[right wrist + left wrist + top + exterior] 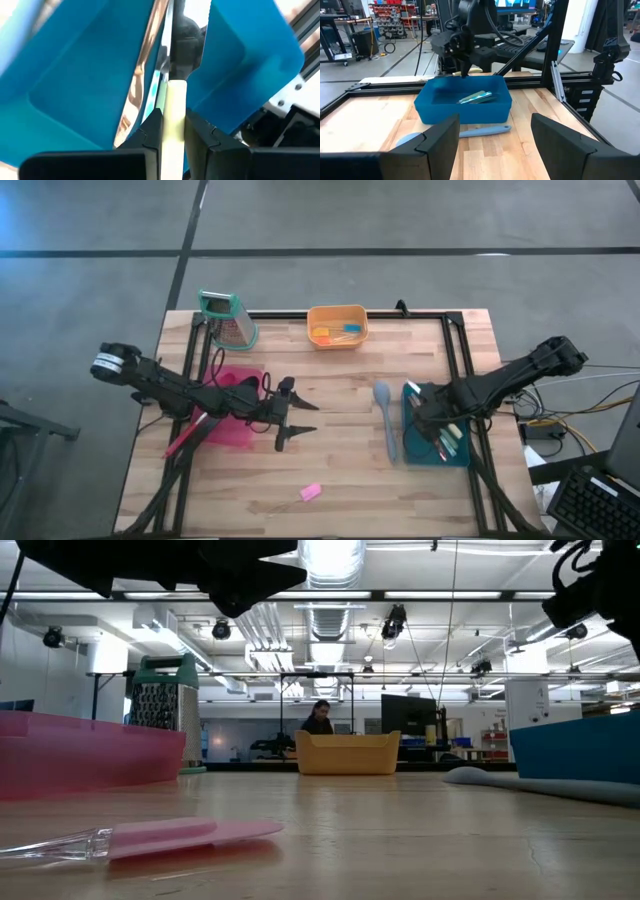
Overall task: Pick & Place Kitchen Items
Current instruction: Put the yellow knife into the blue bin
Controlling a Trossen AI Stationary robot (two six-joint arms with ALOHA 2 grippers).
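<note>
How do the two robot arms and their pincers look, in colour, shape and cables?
Both arms are dark, almost black, built of slim jointed links. The left arm has a white band with markings near its outer joint. Black cables loop along the right arm. The left pincer has two broad, flat, dark fingers with angled tips; the right pincer has similar blocky black fingers.

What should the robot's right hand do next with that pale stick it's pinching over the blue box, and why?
Probably lower it into the blue bin and let go. The right gripper is shut on the pale-handled tool over the blue bin, with metal cutlery lying inside it. That should set it down with the other cutlery. The left gripper waits open near the pink bin.
</note>
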